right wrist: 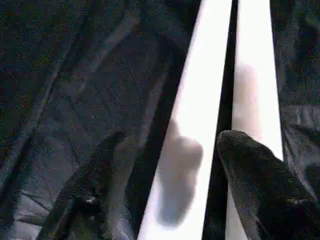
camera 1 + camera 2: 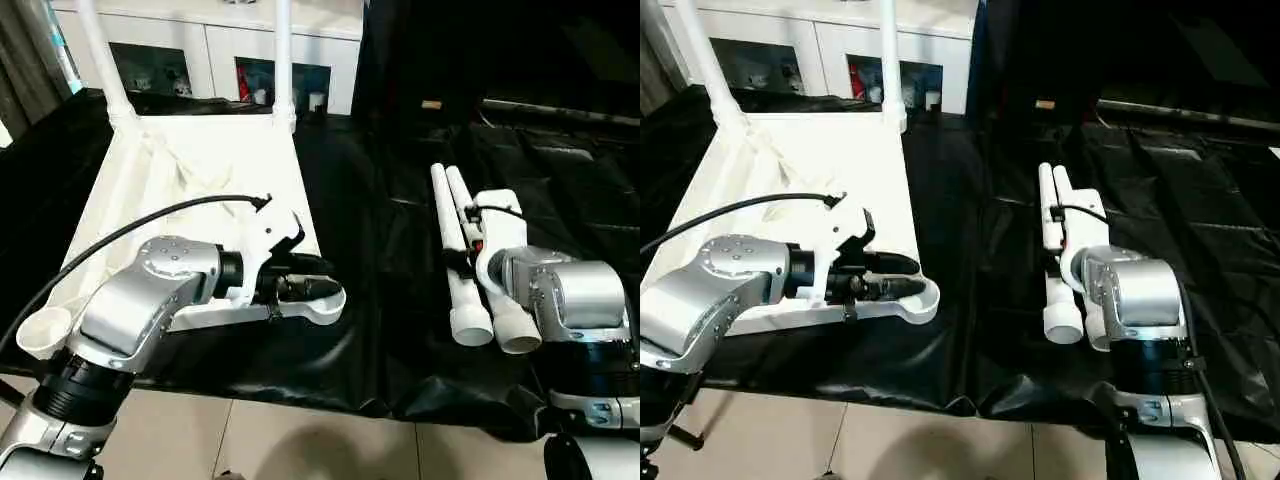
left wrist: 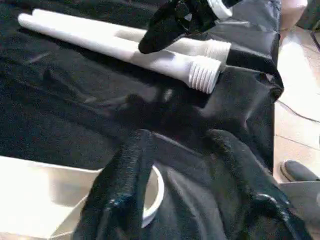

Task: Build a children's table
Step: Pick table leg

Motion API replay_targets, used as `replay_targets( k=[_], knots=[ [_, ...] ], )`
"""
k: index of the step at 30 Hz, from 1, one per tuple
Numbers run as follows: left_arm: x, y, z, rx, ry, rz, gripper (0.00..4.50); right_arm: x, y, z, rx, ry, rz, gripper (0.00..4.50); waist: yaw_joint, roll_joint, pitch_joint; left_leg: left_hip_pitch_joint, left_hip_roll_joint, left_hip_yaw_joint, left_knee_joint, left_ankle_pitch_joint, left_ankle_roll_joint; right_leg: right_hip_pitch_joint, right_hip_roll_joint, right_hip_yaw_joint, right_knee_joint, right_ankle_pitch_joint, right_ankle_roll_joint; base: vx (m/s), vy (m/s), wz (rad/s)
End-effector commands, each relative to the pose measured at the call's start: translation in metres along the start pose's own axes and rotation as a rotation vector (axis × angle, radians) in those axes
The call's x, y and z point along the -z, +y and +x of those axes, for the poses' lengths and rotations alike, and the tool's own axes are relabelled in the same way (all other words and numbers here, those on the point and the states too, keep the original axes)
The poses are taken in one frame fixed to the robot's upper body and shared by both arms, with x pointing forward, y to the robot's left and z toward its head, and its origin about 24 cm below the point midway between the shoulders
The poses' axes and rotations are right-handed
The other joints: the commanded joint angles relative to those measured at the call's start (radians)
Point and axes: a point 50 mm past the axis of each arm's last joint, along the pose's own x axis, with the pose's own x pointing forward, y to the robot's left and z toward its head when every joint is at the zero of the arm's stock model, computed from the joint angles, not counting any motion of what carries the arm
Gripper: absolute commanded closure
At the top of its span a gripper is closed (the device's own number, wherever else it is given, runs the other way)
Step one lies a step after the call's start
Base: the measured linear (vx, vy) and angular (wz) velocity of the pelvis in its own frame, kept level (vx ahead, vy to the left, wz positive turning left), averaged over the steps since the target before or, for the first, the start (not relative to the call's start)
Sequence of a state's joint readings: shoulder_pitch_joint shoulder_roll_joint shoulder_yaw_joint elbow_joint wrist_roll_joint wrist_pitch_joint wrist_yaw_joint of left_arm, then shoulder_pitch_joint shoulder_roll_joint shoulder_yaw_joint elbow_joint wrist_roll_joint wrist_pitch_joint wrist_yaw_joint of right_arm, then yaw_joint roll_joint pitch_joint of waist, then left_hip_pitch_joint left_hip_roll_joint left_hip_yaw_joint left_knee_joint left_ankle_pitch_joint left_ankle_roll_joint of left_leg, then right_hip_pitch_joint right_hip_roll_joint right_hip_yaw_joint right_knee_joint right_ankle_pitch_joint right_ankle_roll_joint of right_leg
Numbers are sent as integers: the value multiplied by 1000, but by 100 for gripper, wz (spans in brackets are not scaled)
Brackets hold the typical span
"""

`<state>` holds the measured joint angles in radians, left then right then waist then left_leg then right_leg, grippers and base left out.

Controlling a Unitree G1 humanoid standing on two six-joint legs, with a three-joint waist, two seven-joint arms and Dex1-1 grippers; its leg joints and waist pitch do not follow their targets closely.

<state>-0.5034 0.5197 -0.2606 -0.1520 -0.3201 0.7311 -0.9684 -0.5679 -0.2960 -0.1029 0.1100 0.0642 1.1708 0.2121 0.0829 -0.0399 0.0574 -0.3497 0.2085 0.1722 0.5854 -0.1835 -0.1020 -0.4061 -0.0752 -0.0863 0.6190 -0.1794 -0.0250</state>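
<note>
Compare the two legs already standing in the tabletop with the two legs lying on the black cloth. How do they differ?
The fitted legs stand upright in the far corner sockets of the upturned tabletop; the loose legs lie flat on the black cloth. The fitted legs stand apart, one at each corner; the loose legs lie side by side, beneath the right gripper. All four are white tubes.

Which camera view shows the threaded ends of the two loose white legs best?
The left wrist view: the ribbed threads on both loose legs show clearly on the black cloth. The head views show the legs whole, their near ends as plain round openings. The right wrist view shows just their smooth middle parts.
</note>
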Motion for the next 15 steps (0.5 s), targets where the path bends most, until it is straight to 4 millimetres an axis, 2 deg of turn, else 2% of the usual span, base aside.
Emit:
replay_targets(
  k=[1, 7, 10, 15],
  knots=[
    [-5, -3, 1, 13, 3, 18, 212, -3, -7, 3, 27, -5, 33, 115, -5, 8, -69, 1, 9, 4, -61, -113, -47, 59, -51, 58, -66, -179, -119, 0, 0, 0],
    [-6, -2, 1, -3, 20, 25, 162, 5, -7, 19, 31, 62, 82, 68, -6, 8, -70, 2, 8, 4, -59, -110, -47, 60, -49, 56, -64, -161, -135, 0, 0, 0],
    [-6, -1, 0, -9, 23, 27, 142, 6, -7, 23, 9, 84, 120, 66, -5, 4, -71, 0, 8, 5, -58, -102, -45, 63, -50, 56, -61, -150, -134, 0, 0, 0],
    [-6, -1, -1, -13, 21, 26, 97, 5, -5, 25, -21, 98, 153, 66, -3, 5, -69, 1, 8, 5, -59, -116, -43, 61, -51, 55, -64, -184, -127, 0, 0, 0]
  ],
)
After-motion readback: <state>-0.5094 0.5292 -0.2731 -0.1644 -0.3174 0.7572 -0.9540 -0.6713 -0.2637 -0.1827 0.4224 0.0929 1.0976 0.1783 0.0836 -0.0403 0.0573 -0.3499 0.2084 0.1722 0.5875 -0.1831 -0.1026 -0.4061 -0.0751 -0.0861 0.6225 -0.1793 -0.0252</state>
